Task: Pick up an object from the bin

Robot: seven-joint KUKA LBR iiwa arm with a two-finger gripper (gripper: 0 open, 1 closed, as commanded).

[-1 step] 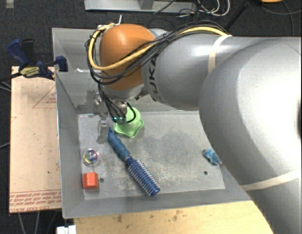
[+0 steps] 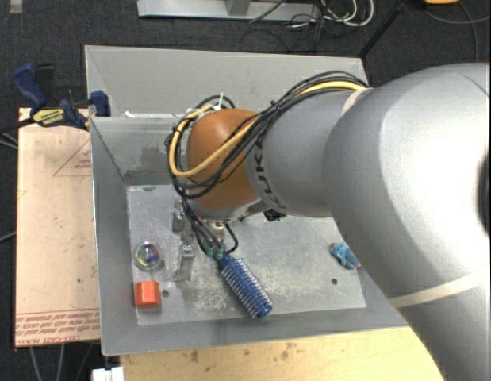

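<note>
Camera view: claw low in the bin.
Nearest, a blue brush lies at its 4 o'clock, running 10 to 4; I cannot tell if the claw is open.

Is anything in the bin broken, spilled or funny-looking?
Nothing stands out. A blue brush, an orange block, a shiny little ball and a small blue piece lie apart on the floor of the bin, none visibly broken. The floor just looks scuffed. The claw hangs between the ball and the brush.
</note>
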